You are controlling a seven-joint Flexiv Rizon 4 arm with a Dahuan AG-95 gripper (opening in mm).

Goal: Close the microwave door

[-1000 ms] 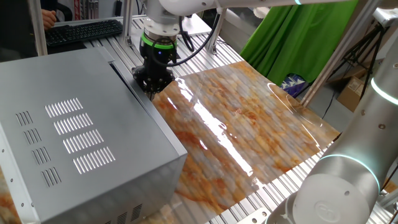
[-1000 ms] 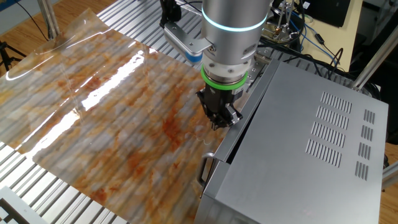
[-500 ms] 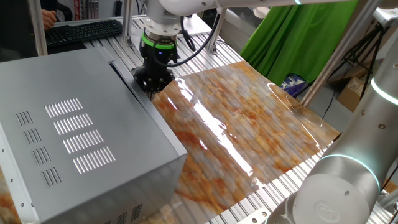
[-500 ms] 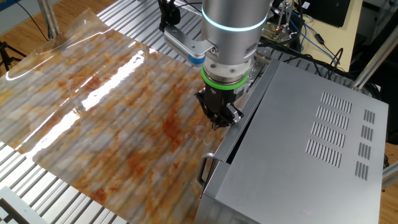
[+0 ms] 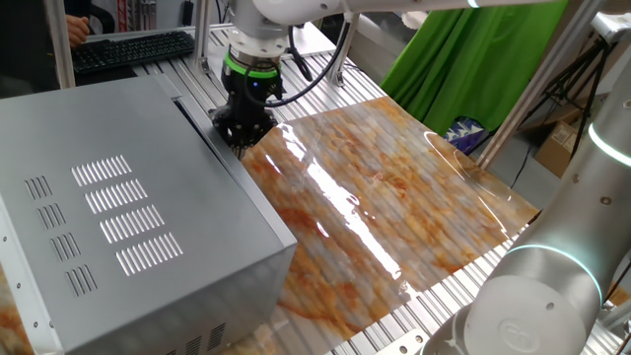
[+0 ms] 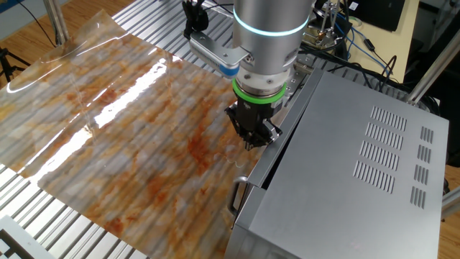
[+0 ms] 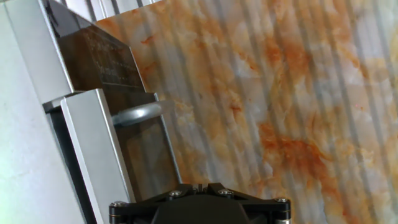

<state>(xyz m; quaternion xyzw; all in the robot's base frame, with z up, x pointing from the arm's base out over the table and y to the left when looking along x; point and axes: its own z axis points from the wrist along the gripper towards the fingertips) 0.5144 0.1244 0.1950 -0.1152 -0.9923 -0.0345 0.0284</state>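
Microwave door point(image 6: 267, 160) nearly flush with microwave point(image 6: 359, 173); I see end effector point(image 6: 251, 141) beside it, opening indeterminate.

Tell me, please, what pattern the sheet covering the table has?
The sheet has a marbled orange-and-grey pattern, clearest in the hand view.

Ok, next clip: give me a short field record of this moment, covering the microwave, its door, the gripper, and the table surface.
microwave: silver-grey box with vent slots on top, on the slatted table
microwave door: nearly shut against the front, a narrow dark gap showing along its top edge
door handle: curved metal bar, at the end away from the arm in the other fixed view
gripper: pointing down right beside the door's outer face; finger state and contact not discernible
table cover: glossy orange-marbled sheet in front of the microwave
task status: door looks not fully closed yet
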